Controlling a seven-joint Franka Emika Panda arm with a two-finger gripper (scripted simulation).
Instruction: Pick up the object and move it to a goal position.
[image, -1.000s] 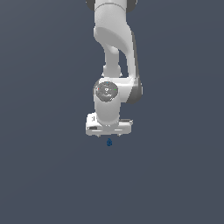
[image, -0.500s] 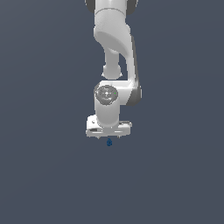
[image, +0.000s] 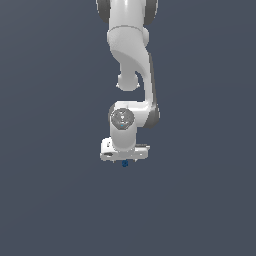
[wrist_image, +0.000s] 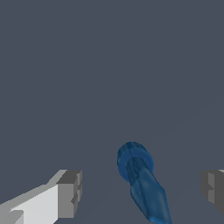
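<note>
The object (image: 125, 163) is a tiny dark blue blob on the grey floor, showing just below the white gripper hand in the exterior view. In the wrist view it (wrist_image: 141, 181) is an elongated blue shape with a rounded end, lying between the two fingers. My gripper (image: 124, 159) points straight down over it. Its grey fingertips (wrist_image: 70, 192) stand wide apart on either side of the object and do not touch it. The gripper (wrist_image: 141, 189) is open and holds nothing.
The white arm (image: 131, 55) rises from the gripper to the top of the exterior view. A plain dark grey floor (image: 55, 200) surrounds the object on all sides. No other objects and no goal marker show.
The gripper has come down towards the object, so less of the blue blob shows below the hand. The object has not moved.
</note>
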